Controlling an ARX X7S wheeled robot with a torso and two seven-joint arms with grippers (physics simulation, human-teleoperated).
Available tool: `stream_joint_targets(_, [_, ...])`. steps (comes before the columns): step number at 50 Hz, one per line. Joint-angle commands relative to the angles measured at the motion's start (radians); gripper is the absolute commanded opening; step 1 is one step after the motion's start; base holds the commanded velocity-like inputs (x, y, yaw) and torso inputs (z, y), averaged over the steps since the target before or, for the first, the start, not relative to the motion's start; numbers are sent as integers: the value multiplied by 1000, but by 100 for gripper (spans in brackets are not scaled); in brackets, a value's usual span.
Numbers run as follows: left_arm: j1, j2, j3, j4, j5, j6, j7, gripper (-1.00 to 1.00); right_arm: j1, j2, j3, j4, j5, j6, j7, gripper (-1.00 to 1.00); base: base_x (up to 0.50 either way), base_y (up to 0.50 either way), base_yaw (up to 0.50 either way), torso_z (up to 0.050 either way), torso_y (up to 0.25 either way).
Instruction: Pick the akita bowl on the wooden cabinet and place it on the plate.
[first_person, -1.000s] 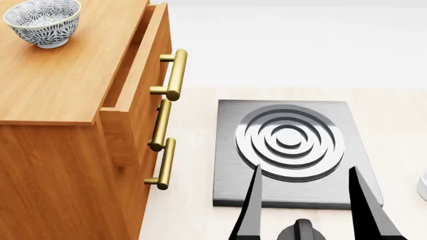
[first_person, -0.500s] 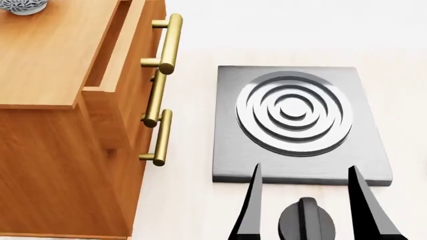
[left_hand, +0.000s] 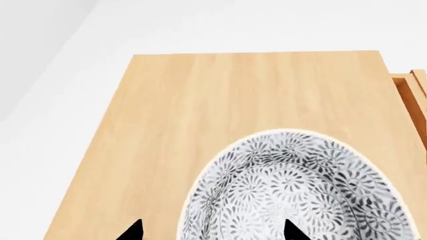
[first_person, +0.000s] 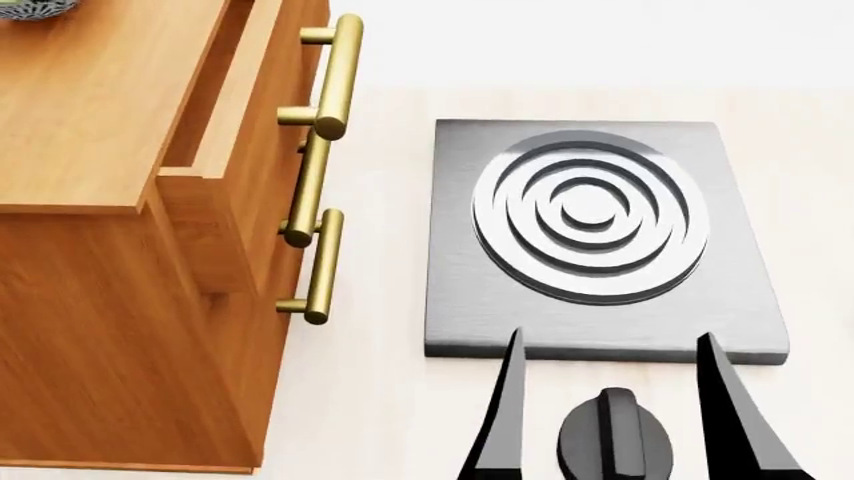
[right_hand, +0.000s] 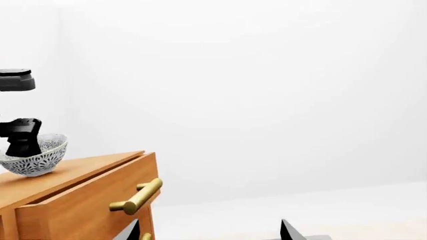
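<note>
The akita bowl (left_hand: 293, 195), white with a dense dark lacy pattern, sits on top of the wooden cabinet (left_hand: 200, 100). My left gripper (left_hand: 212, 231) is open right at it: one fingertip is outside the bowl's wall and the other over its inside. The right wrist view shows the bowl (right_hand: 40, 157) on the wooden cabinet (right_hand: 73, 200) with the left gripper (right_hand: 21, 137) down at its rim. In the head view only a sliver of the bowl (first_person: 27, 8) shows at the cabinet's (first_person: 94, 120) far corner. My right gripper (first_person: 610, 335) hangs open and holds nothing. The plate is out of view.
A grey stove slab (first_person: 461, 260) with a ringed burner (first_person: 590, 220) lies on the pale counter beside the cabinet, with a black knob (first_person: 614, 440) in front of it. The cabinet's top drawer (first_person: 234, 110) stands slightly open, and brass bar handles (first_person: 334, 75) stick out toward the stove.
The head view has tilted down: the cabinet top and stove slid up in the picture, the bowl went almost out at the top left, and the knob came into full view.
</note>
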Motion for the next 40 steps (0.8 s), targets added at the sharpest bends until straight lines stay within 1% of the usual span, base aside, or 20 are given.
stream_joint_targets(1, [37,-1,99,-12,51,25,0,-100,-1,2,-2,2,-3,-4,2,100,0,0,0,0,0])
stream_joint_targets(18, [28,1,150,-12,37,56,3,-100,3,3,-4,4,1,-7,4,100,0,0,0,0,-1])
stream_joint_targets(26, [3,31,194,-12,42,82,32,-100,2,7,-2,2,4,-10,8,100,0,0,0,0,-1])
stream_joint_targets(33, [-4,44,220,-12,41,102,34,-100,-3,10,0,1,4,-15,10,100,0,0,0,0,0])
stream_joint_targets(40, [-14,62,257,-11,42,149,62,-100,-2,11,-2,0,2,-15,13,100,0,0,0,0,0])
